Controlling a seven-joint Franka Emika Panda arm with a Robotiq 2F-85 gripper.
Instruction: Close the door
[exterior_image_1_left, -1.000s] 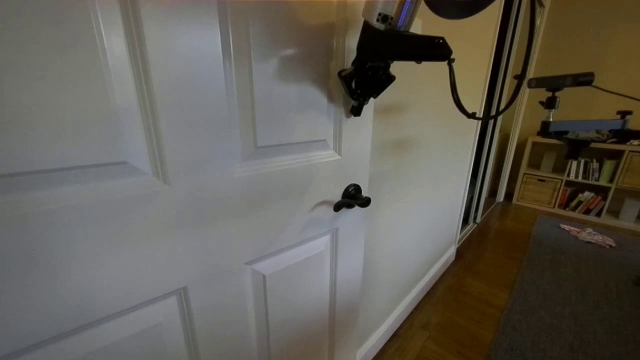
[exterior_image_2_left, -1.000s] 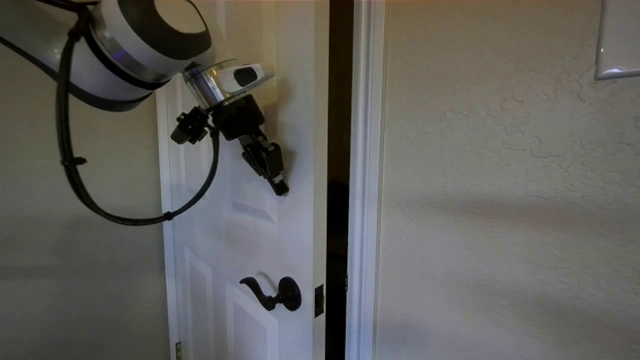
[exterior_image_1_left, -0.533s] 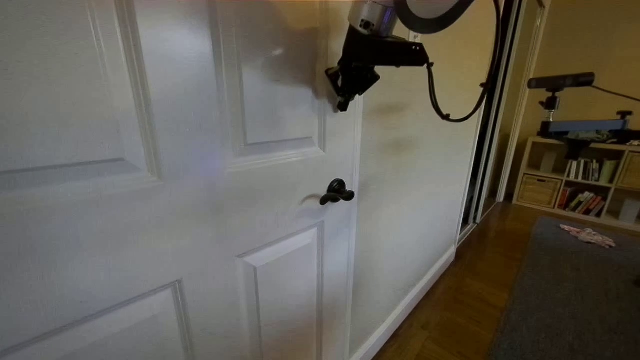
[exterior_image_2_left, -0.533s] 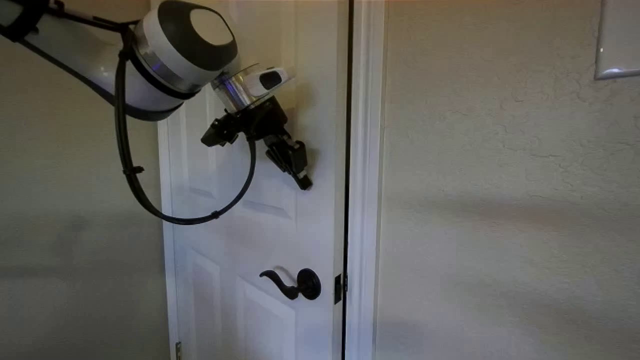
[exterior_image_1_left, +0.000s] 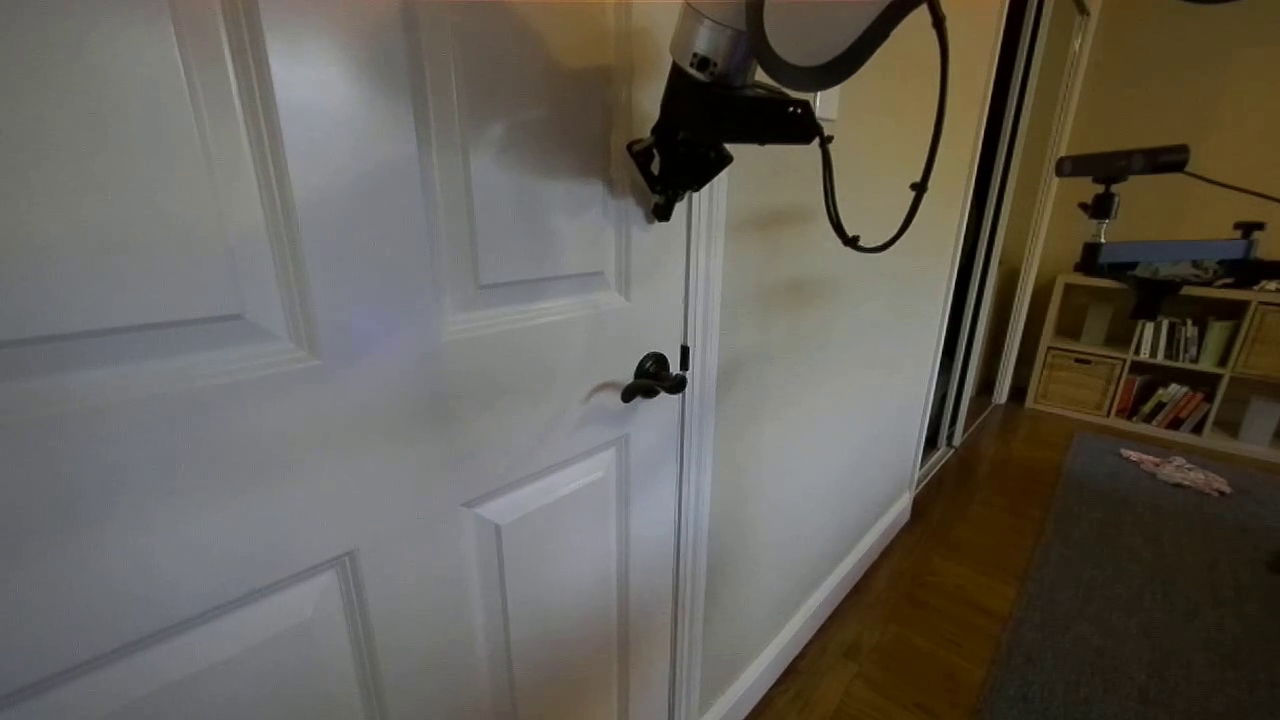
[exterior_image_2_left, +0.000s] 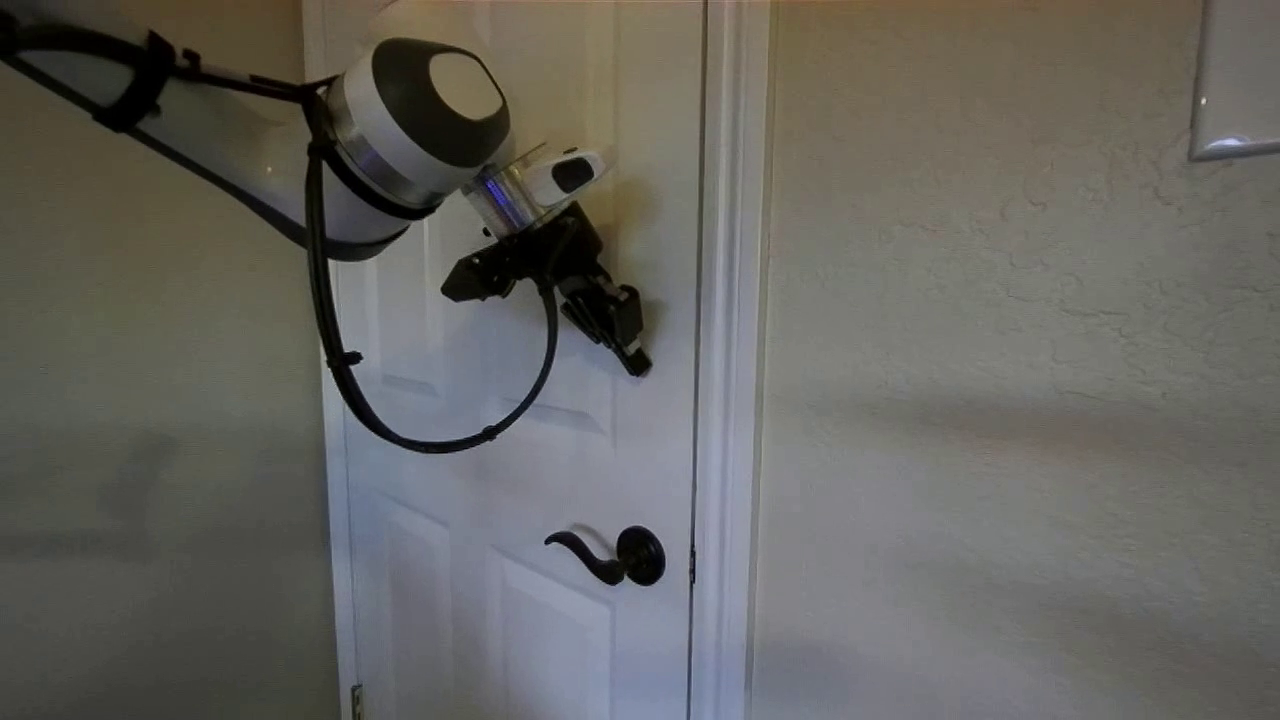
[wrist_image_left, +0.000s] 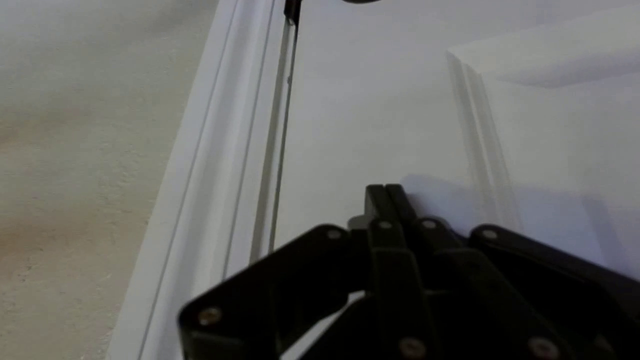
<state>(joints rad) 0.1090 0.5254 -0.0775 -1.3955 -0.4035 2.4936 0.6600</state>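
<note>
Wooden shelving (exterior_image_1_left: 1090, 349) is seen at the far right in an exterior view, stocked with books (exterior_image_1_left: 1170, 340) and baskets (exterior_image_1_left: 1078, 381); nearer, a crumpled cloth (exterior_image_1_left: 1175, 471) is laid on a rug (exterior_image_1_left: 1140, 600). In an exterior view, part of the door (exterior_image_2_left: 520, 480) is hidden by the arm (exterior_image_2_left: 430, 120) and its looped cable (exterior_image_2_left: 430, 447). The door is set almost flush with its white frame (exterior_image_2_left: 735, 360), parted from it by a thin dark line. The end effector (wrist_image_left: 384, 190), its fingertips (wrist_image_left: 376, 197) held together, is rested against the door, above the handle (exterior_image_2_left: 639, 556) and near the frame.

Glossy door (exterior_image_1_left: 370, 400), rough wall (exterior_image_2_left: 1010, 350), wood floor (exterior_image_1_left: 920, 590)
</note>
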